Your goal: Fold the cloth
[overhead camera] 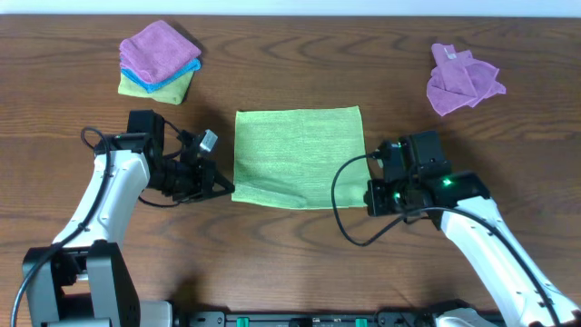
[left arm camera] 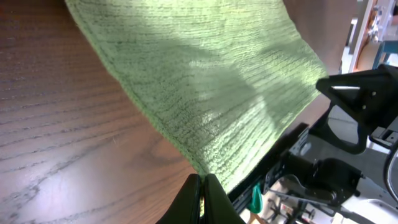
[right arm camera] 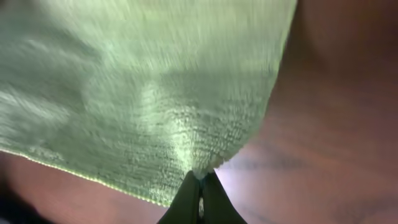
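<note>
The cloth (overhead camera: 298,156) is a lime-green square with its near edge lifted off the wooden table (overhead camera: 290,263) in the middle of the overhead view. My left gripper (overhead camera: 228,191) is at its near-left corner, shut with the corner pinched between the tips. In the left wrist view the cloth (left arm camera: 205,74) runs down into the closed left gripper (left arm camera: 203,180). At the near-right corner my right gripper (overhead camera: 367,197) is shut as well. The right wrist view shows the cloth (right arm camera: 137,81) puckered into the tips of the right gripper (right arm camera: 200,177).
A stack of folded cloths (overhead camera: 160,59), purple over blue over green, sits at the back left. A crumpled purple cloth (overhead camera: 463,80) lies at the back right. The arm bases and a dark rail (overhead camera: 300,318) line the table's front edge.
</note>
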Robot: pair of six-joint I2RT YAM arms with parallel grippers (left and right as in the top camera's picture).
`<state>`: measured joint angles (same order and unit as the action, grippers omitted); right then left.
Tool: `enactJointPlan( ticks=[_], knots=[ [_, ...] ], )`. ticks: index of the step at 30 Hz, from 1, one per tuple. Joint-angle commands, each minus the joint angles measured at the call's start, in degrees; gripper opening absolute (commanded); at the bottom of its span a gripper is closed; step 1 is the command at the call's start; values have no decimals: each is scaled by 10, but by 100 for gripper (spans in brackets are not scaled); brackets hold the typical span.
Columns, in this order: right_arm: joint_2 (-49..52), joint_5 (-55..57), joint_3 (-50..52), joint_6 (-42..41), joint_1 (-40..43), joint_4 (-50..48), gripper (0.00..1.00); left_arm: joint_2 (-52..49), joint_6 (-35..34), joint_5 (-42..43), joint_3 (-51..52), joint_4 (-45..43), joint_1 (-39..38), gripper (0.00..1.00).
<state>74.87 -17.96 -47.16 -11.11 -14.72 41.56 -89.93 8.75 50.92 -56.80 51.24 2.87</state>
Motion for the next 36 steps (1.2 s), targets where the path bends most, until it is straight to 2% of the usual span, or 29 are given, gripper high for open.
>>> enactJointPlan(
  ticks=[1, 7, 12, 14, 18, 19, 21, 22, 24, 26, 32, 36],
  knots=[
    [-3, 27, 0, -11, -5, -43, 1, 8, -39, -3, 1, -41, 0, 6],
    [31, 47, 0, -11, -5, -168, 1, 7, -167, -25, 1, -204, 0, 6],
    [88, 46, 0, -25, -5, -247, 1, -4, -231, -35, 1, -321, -16, 6],
    [99, 46, -1, -35, -5, -251, 1, -7, -244, -36, 1, -342, -27, 6],
    [99, 47, -1, -35, -5, -248, 1, -8, -236, -69, 1, -309, -35, 7],
    [99, 47, -1, -35, -5, -247, 1, -8, -233, -73, 1, -294, -34, 14],
    [99, 47, -1, -37, -5, -245, 1, -8, -234, -76, 1, -254, -33, 50],
    [99, 47, -1, -37, -6, -245, 2, -8, -234, -74, 1, -233, -33, 63],
    [99, 47, -1, -37, -6, -244, 1, -8, -233, -49, 1, -187, -33, 58],
    [99, 47, -1, -37, -6, -242, 1, -8, -234, -29, 1, -157, -33, 61],
    [99, 47, -1, -37, -6, -241, 1, -8, -284, 2, 1, -159, -45, 64],
    [99, 47, -1, -37, -6, -240, 1, -9, -323, -6, 1, -182, -93, 67]
  ],
)
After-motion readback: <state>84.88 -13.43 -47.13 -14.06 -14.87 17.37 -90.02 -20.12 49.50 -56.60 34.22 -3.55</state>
